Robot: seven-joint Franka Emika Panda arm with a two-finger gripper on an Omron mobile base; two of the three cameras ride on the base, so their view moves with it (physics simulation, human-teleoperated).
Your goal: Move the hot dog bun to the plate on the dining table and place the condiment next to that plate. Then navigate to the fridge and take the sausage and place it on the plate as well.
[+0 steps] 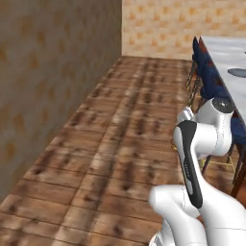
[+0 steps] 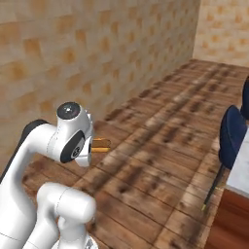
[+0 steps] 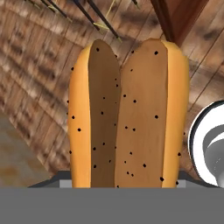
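One item, the hot dog bun (image 3: 127, 113), is pinched in the end effector (image 3: 127, 183). Keep it level while driving toward the tabletop (image 1: 226, 53); release over the plate (image 1: 239, 72).

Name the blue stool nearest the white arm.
The dark blue stool partly hidden behind the arm's elbow; the other stools stand farther along the marble table.

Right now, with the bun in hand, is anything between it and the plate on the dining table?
The gripper holds the hot dog bun over the wood floor. The blue stools line the dining table edge between arm and plate; lift over them.
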